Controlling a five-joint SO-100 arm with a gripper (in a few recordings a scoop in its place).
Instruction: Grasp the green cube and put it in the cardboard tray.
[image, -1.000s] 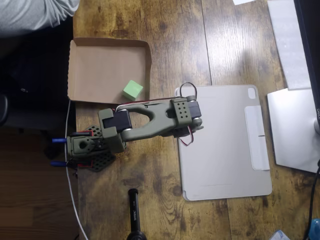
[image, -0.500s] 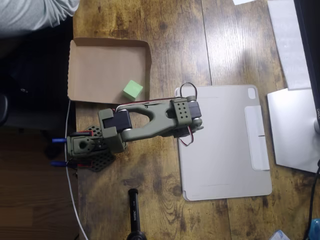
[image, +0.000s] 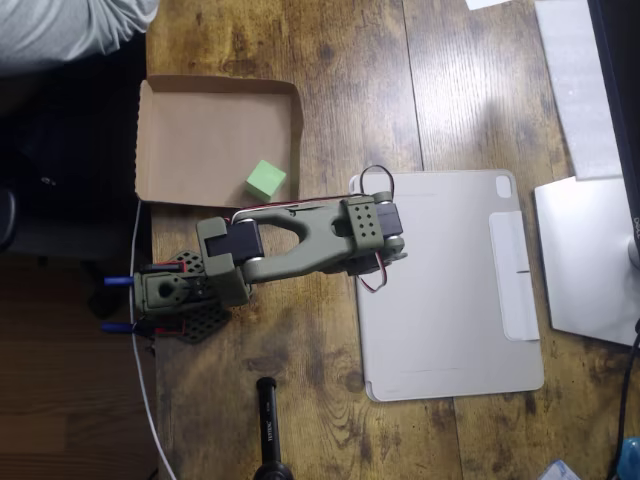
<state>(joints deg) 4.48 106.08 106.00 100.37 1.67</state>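
Already | green cube (image: 266, 180) seen inside cardboard tray (image: 170, 125), at 5 o'clock near rim | hand state cannot be told, tucked under arm | risk: tray nudged if arm is swung toward 11 o'clock

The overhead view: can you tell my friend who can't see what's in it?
A green cube sits inside a cardboard tray, near its lower right corner, on a wooden table. Just below, an olive robot arm reaches right to the edge of a grey tablet cover.
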